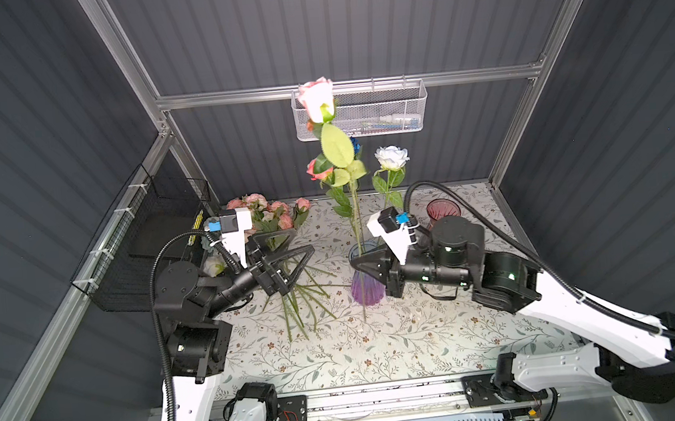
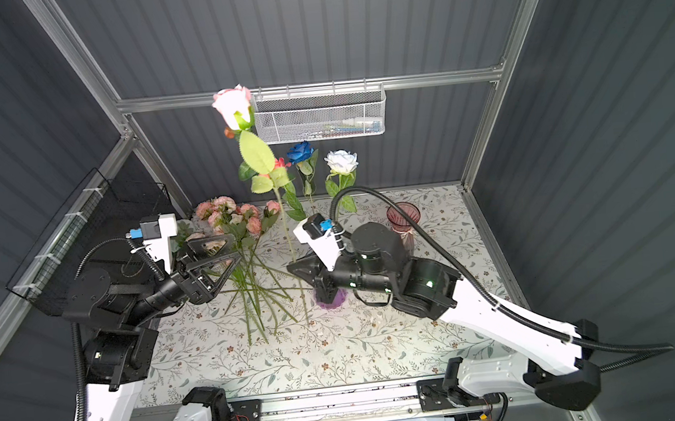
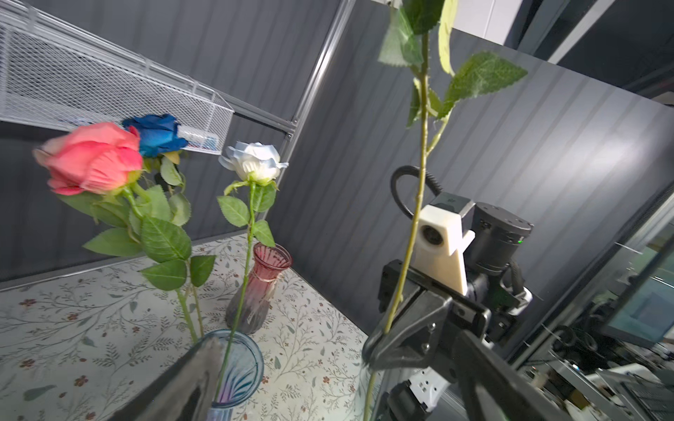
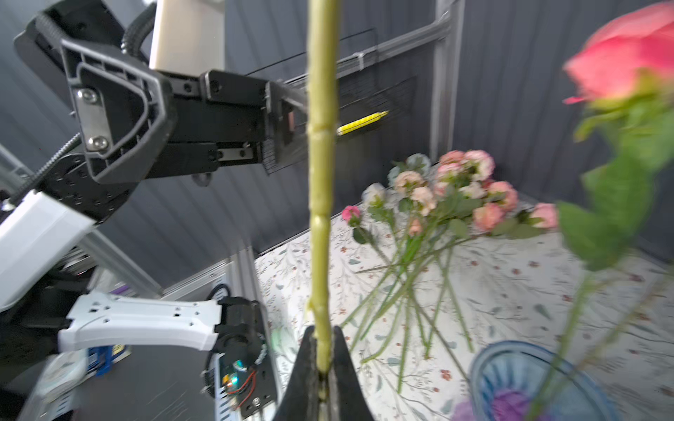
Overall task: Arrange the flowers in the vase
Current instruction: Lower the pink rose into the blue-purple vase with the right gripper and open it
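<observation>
With the right hand point(image 1: 357, 264), pinches the long green stem of the pink-and-white rose point(image 1: 317, 98), jaws pressed together on it low down; clear at close range in the right wrist view. Holds that rose upright, bloom high in front of the wire basket point(image 1: 380, 103) on the back wall, bottom end of the stem hanging below the hand, just beside the blue vase point(image 1: 365, 290) and outside its mouth. Spreads the left hand point(image 1: 303, 240) wide, jaws well apart, gripping no stem, hovering over the loose flowers point(image 1: 273, 215). Those pink and cream sprays flat on the surface point(image 1: 402, 347), blooms toward the back left corner, stems fanned toward the front. In the left wrist view, three roses standing in the blue vase: coral rose point(image 3: 91, 160), blue rose point(image 3: 155, 133), white rose point(image 3: 253, 160). Blue vase near the middle of the surface, partly hidden behind the right hand in both top views. Behind it, toward the back right, a red vase point(image 3: 268, 280), upright.
</observation>
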Controlling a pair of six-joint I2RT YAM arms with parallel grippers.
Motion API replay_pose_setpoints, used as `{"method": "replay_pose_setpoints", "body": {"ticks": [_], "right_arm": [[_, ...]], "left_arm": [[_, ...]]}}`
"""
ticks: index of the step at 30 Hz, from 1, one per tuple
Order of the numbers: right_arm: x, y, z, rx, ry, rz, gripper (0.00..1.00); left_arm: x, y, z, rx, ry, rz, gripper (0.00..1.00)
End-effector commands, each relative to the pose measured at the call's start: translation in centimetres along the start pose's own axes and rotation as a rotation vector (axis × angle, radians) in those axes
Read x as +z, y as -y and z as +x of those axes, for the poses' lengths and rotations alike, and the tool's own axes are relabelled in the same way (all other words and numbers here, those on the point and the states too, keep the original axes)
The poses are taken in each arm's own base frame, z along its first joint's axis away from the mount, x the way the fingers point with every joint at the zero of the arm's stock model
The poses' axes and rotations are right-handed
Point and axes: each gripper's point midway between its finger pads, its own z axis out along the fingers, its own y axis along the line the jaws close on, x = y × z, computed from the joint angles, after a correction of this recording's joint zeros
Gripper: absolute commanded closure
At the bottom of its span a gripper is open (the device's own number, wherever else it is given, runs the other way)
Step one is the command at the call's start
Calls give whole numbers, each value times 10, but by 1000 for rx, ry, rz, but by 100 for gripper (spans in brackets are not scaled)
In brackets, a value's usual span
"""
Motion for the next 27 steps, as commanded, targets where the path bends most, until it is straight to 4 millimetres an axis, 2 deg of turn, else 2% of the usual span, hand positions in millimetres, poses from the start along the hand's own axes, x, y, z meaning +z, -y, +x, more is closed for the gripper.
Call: {"method": "replay_pose_setpoints", "body": {"ticks": [1,3,9,13,18,25,26,27], "right_arm": [[-19,34,-25,-117,112,207,100],[-15,45,-34,-181,137,272,100],[26,79,-44,-280,186,374,100],[55,100,-35,-305,184,401,100],[79,117,-2,-327,126,434,100],[79,131,61,-218,24,450,100],[77,132,68,-195,15,452,97],[75,132,75,-173,1,449,88]], "left_arm": [[-10,-25,13,8,30,-140,0],[-14,-37,22,-15,36,-187,0],[-17,-57,48,-80,2,-249,0],[-19,-62,56,-99,-18,-270,0],[-20,-67,61,-104,-27,-286,0],[-18,-82,73,-136,-41,-317,1],[-18,-86,75,-144,-44,-332,1],[-19,-91,78,-156,-51,-350,1]]}}
